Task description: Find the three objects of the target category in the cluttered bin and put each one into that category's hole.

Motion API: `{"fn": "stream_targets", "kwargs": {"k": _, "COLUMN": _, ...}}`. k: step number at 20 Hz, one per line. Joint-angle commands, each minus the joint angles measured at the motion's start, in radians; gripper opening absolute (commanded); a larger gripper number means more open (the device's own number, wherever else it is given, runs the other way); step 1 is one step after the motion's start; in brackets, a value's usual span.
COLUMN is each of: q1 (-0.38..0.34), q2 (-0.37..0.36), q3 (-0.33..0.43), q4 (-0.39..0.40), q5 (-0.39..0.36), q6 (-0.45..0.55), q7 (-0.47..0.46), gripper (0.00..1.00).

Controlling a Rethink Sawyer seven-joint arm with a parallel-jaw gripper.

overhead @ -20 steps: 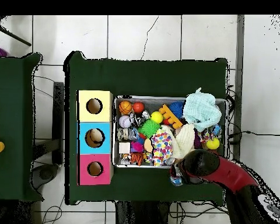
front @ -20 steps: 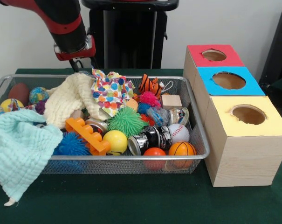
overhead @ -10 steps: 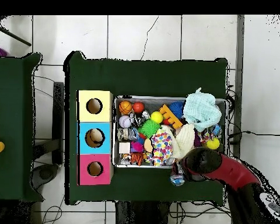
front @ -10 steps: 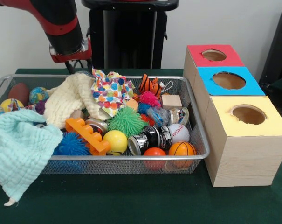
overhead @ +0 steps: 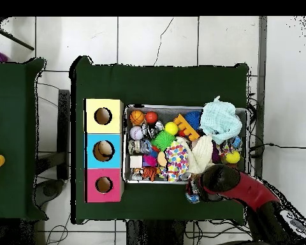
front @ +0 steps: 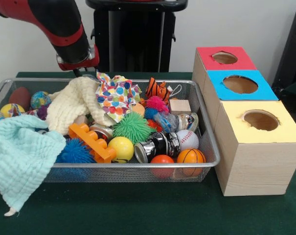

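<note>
Gripper [front: 81, 72] hung behind the cream cloth [front: 74, 100] at the wire bin's [front: 138, 169] far rim; its state couldn't be told. A descent there risked snagging cloth or striking mesh.

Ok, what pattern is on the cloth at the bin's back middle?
The cloth is white with multicoloured polka dots; clearest in the front view.

We observe change in the arm [front: 59, 24] only. In the front view, its wrist collar sat further left half a second ago; it now lies slightly right and lower, close to its position one second ago, above the far rim of the wire bin [front: 206, 142]. In the overhead view, the arm [overhead: 241, 188] has likewise shifted back towards the bin's edge. We cannot tell the state of the end effector [front: 81, 72].
</note>
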Motion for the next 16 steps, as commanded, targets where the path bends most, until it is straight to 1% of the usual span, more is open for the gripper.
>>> {"fn": "stream_targets", "kwargs": {"k": 1, "q1": -0.037, "q2": 0.029, "q3": 0.012, "q4": 0.051, "q5": -0.045, "q6": -0.062, "q7": 0.074, "gripper": 1.00}}
{"fn": "stream_targets", "kwargs": {"k": 5, "q1": -0.049, "q2": 0.031, "q3": 0.013, "q4": 0.078, "q5": -0.048, "q6": -0.074, "q7": 0.081, "gripper": 1.00}}
{"fn": "stream_targets", "kwargs": {"k": 7, "q1": -0.051, "q2": 0.031, "q3": 0.017, "q4": 0.076, "q5": -0.053, "q6": -0.077, "q7": 0.078, "gripper": 1.00}}
{"fn": "stream_targets", "kwargs": {"k": 10, "q1": -0.047, "q2": 0.026, "q3": 0.024, "q4": 0.039, "q5": -0.061, "q6": -0.045, "q7": 0.063, "gripper": 1.00}}
{"fn": "stream_targets", "kwargs": {"k": 14, "q1": -0.042, "q2": 0.036, "q3": 0.035, "q4": -0.037, "q5": -0.072, "q6": 0.008, "q7": 0.038, "gripper": 1.00}}
{"fn": "stream_targets", "kwargs": {"k": 16, "q1": -0.040, "q2": 0.041, "q3": 0.039, "q4": -0.060, "q5": -0.076, "q6": 0.017, "q7": 0.032, "gripper": 1.00}}
